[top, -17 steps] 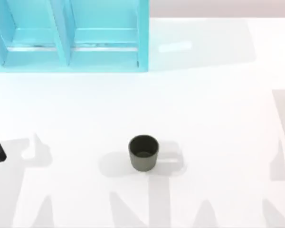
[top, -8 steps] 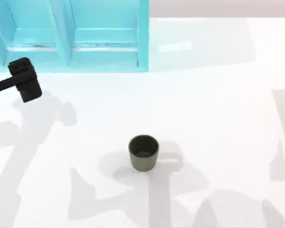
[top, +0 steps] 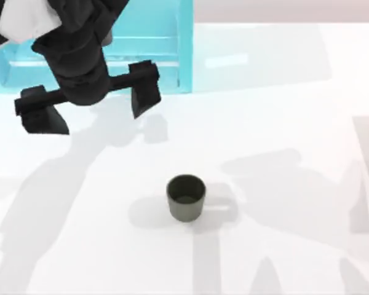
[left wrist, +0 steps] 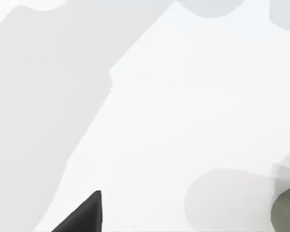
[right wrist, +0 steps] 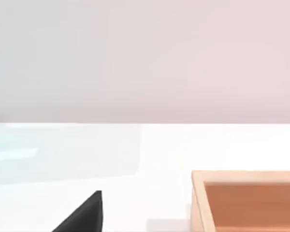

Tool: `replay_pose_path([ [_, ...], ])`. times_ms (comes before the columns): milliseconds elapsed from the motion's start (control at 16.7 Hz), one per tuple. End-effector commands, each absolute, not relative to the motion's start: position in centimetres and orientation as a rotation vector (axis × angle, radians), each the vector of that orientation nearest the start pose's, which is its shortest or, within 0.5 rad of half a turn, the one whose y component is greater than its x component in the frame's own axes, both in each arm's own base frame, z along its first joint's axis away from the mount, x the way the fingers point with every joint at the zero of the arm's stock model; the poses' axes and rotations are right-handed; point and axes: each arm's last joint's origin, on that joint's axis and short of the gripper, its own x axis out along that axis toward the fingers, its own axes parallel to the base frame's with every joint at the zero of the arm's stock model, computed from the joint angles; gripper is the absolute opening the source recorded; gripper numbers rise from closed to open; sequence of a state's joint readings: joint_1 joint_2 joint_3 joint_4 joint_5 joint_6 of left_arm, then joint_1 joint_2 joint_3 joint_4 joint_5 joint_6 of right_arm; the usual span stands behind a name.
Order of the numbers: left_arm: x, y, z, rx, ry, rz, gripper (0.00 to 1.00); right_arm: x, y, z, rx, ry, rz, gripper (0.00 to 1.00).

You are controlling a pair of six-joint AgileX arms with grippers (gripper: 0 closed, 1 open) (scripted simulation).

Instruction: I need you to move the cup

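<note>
1. The left gripper (top: 89,114) hung with fingers spread wide, holding nothing.
2. The cup (top: 186,198) stood upright on the table (top: 283,141), well apart, toward the near edge.
3. Judged light, rigid, matte; a side-wall grasp suited.

The cup (top: 186,198) is plain dark olive-grey, darker inside. The left gripper (top: 89,107) is black. The shelf (top: 141,55) is bright turquoise. The table (top: 283,153) is white with pale grey shadows. The box (right wrist: 246,200) is orange with lighter tan walls.
</note>
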State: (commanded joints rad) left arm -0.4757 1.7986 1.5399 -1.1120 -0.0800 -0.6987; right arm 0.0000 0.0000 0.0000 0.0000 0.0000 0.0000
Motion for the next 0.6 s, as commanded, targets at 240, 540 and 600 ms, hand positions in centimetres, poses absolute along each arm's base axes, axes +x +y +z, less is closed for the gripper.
replay_pose_path([
  [240, 32.4, -22.3, 24.7, -0.116, 1.465, 0.088, 1.00, 10.6, -0.1, 16.0, 0.000, 0.000, 0.000, 1.00],
  [540, 30.8, -28.3, 24.2, -0.019, 1.542, 0.003, 1.00, 10.6, -0.1, 16.0, 0.000, 0.000, 0.000, 1.00],
  [600, 30.5, -29.1, 24.0, -0.002, 1.556, -0.005, 1.00, 10.6, -0.1, 16.0, 0.000, 0.000, 0.000, 1.00],
])
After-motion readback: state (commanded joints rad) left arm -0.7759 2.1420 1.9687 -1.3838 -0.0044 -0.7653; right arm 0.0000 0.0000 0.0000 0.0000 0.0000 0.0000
